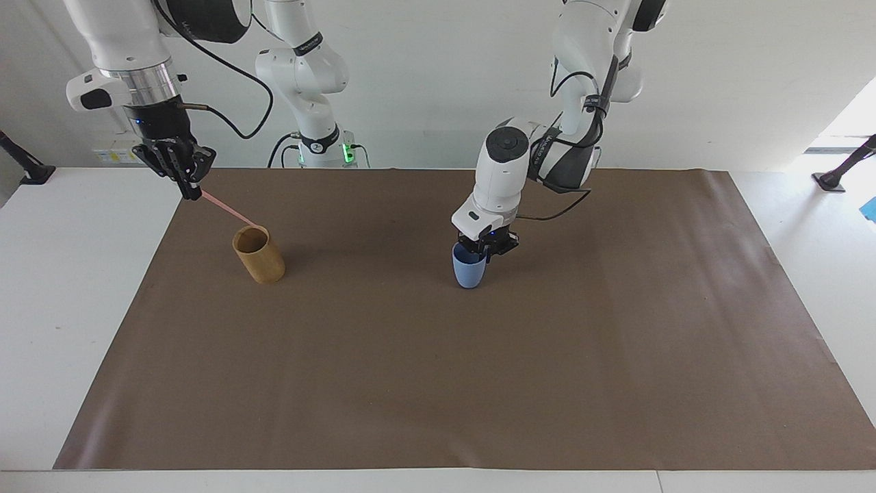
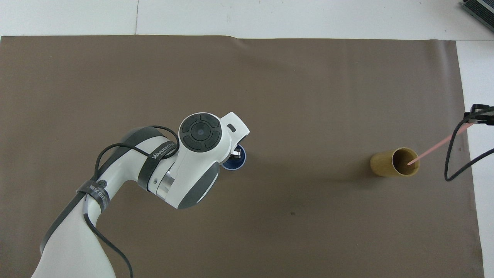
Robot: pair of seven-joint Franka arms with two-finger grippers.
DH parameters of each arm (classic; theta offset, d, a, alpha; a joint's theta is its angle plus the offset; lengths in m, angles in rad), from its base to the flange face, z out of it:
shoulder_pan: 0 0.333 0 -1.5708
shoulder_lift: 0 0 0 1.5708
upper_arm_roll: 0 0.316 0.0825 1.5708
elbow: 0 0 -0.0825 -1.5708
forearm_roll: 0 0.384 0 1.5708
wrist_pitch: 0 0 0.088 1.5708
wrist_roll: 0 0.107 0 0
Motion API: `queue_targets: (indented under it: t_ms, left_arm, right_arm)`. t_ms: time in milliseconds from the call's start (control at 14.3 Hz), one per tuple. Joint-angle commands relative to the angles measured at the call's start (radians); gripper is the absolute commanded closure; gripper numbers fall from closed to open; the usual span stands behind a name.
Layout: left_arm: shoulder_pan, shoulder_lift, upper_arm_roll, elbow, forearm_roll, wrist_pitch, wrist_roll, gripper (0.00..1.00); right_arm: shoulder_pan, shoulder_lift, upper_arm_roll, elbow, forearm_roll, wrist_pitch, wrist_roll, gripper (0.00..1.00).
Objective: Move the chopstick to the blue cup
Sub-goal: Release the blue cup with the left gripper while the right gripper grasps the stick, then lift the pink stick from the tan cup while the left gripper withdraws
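Note:
One thin pink chopstick [image 1: 229,211] hangs slanted from my right gripper [image 1: 188,192], which is shut on its upper end. Its lower tip sits just over the mouth of the tan bamboo holder [image 1: 261,263]. In the overhead view the chopstick [image 2: 436,146] runs from the right gripper [image 2: 472,117] down to the holder [image 2: 380,166]. The blue cup [image 1: 469,272] stands upright near the middle of the mat. My left gripper [image 1: 484,253] is down at the cup's rim. From above, the left gripper [image 2: 238,154] and its wrist cover much of the cup [image 2: 233,165].
A brown mat [image 1: 438,376] covers most of the white table. The bamboo holder stands toward the right arm's end of the table, about as near the robots as the cup. A dark object lies at the table's corner [image 2: 480,9].

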Motion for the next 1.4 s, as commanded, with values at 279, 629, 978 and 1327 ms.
queue_targets:
  t_ms: [279,629,978,1327]
  left_arm:
    - [0.116,-0.057,0.011,0.035,0.018,-0.061,0.015,0.00]
    - [0.314,-0.166,0.010,0.035,0.007,-0.181,0.286,0.00]
    - [0.443,-0.255,0.013,0.036,0.007,-0.302,0.496,0.00]
    - [0.462,-0.266,0.016,0.190,0.010,-0.486,0.526,0.00]
  right_arm:
    - [0.030,-0.021,0.099,-0.003,0.008,-0.036,0.479,1.00]
    - [0.169,-0.015,0.102,-0.014,0.056,-0.031,0.770,1.00]
    - [0.296,0.053,0.108,-0.042,0.059,0.231,0.639,1.00]
    - [0.344,0.071,0.124,-0.031,0.079,0.216,0.687,1.00]
